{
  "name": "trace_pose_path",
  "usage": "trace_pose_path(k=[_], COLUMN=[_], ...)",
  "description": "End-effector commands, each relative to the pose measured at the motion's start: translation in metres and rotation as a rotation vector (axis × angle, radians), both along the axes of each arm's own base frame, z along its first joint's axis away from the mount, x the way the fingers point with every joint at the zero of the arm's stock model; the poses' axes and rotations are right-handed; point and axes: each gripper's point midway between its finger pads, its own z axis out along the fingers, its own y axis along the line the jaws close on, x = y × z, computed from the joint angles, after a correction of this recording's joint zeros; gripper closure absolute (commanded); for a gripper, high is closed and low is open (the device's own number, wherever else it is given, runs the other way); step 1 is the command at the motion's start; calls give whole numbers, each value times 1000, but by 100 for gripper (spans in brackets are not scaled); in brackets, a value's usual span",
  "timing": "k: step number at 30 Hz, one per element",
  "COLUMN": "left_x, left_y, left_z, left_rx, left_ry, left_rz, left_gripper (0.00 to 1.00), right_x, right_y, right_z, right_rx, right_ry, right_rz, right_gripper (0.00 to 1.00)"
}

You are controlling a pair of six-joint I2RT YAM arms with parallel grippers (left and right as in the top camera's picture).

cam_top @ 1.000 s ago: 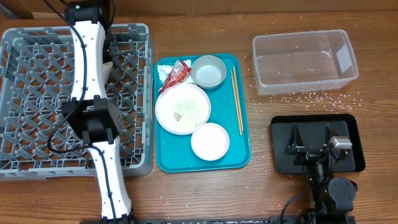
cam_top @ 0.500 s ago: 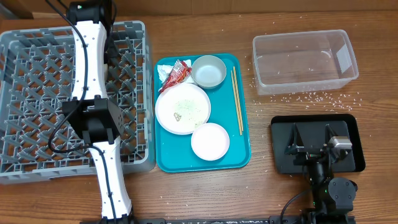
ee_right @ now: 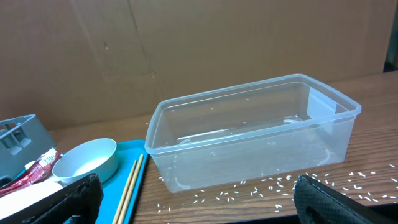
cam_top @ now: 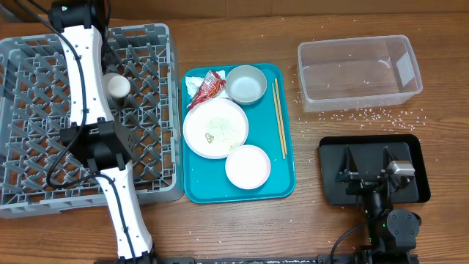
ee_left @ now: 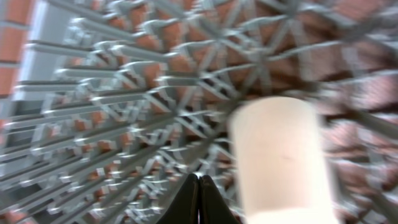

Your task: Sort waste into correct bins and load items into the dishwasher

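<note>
One of four dishes racked – cup [cam_top: 116,86] in rack [cam_top: 44,169], left fingers [ee_left: 191,202] together and empty, right fingers [ee_right: 68,199] apart above black tray [cam_top: 418,147]; plate [cam_top: 215,127], grey bowl [cam_top: 245,83], white bowl [cam_top: 248,166], napkin [cam_top: 192,86], wrapper [cam_top: 209,84], rice [cam_top: 366,115] pending.

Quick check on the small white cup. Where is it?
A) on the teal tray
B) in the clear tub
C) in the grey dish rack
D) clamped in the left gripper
C: the overhead view shows the cup resting on the lattice of the dish rack, and in the left wrist view it sits beside the shut left gripper, not between its fingers.
</note>
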Motion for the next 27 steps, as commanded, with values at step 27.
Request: trace_pose_path(k=[27], left_x=[-21], left_y=[-86], left_z=[13], left_rx=[-291], left_ry=[68], left_rz=[-339], left_gripper=[96], right_x=[0], right_y=[-2], right_z=[-2], right_rx=[-6], right_ry=[-3], right_rz=[-11], right_gripper=[0])
